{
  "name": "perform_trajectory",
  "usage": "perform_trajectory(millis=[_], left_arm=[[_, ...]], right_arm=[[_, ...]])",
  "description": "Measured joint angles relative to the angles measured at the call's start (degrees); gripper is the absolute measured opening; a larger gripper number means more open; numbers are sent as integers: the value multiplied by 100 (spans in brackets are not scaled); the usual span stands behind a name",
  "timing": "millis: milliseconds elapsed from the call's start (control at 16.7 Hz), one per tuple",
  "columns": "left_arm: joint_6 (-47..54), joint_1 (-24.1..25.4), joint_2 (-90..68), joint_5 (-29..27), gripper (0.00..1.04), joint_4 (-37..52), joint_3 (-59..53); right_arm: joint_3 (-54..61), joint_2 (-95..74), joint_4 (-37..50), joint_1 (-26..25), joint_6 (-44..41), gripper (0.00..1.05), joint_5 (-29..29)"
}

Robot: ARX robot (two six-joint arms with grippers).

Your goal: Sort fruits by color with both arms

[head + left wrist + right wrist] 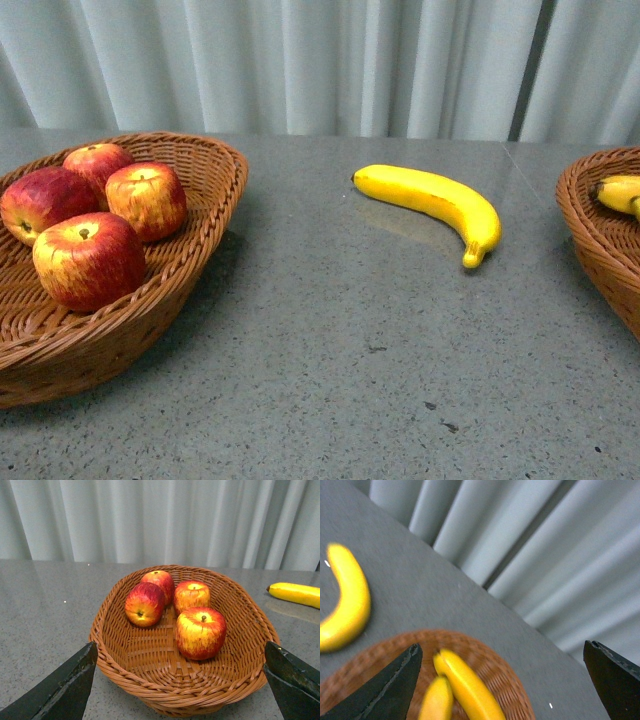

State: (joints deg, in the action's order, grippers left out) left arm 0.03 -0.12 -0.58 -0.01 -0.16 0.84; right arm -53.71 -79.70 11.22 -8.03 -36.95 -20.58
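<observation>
Several red apples [88, 260] streaked yellow lie in the left wicker basket [205, 215]; they also show in the left wrist view [200, 633]. One yellow banana [432, 200] lies on the grey table between the baskets. The right basket [590, 230] holds a banana [620, 193] at the frame edge. Neither arm shows in the front view. My left gripper [180, 680] is open and empty, above the near rim of the apple basket [180, 700]. My right gripper [502, 680] is open and empty above two bananas [465, 685] in the right basket [380, 665]; the loose banana [347, 602] lies beyond.
A pale pleated curtain [320, 60] hangs behind the table's far edge. Grey speckled tabletop [350, 380] lies between the two baskets and in front of them.
</observation>
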Motion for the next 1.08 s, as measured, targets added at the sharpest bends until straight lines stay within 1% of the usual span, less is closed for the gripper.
perform_trajectory(millis=[120, 239, 419, 479, 598, 718, 957, 1017, 1077], left_arm=[[0, 0, 0, 0, 98, 0, 0], [0, 0, 0, 0, 98, 0, 0], [0, 0, 0, 0, 98, 0, 0], [0, 0, 0, 0, 98, 0, 0], [0, 0, 0, 0, 98, -2, 0], [0, 0, 0, 0, 98, 0, 0], [0, 0, 0, 0, 98, -2, 0], [0, 0, 0, 0, 98, 0, 0], [0, 0, 0, -2, 98, -2, 0]], right_arm=[[-533, -341, 79, 514, 647, 98, -179], [-1215, -1119, 216, 1261, 1397, 98, -216], [-2129, -2166, -105, 1917, 1764, 98, 0], [-2610, -2695, -341, 2122, 1810, 98, 83], [-3309, -3541, -807, 2371, 1808, 98, 310], [-3762, -4085, -1346, 2498, 1808, 98, 522], [-4450, -4682, -2334, 2566, 1834, 98, 1023], [-4559, -4765, -2555, 2564, 1847, 98, 1060], [-4621, -4833, -2688, 2559, 1851, 98, 1226]])
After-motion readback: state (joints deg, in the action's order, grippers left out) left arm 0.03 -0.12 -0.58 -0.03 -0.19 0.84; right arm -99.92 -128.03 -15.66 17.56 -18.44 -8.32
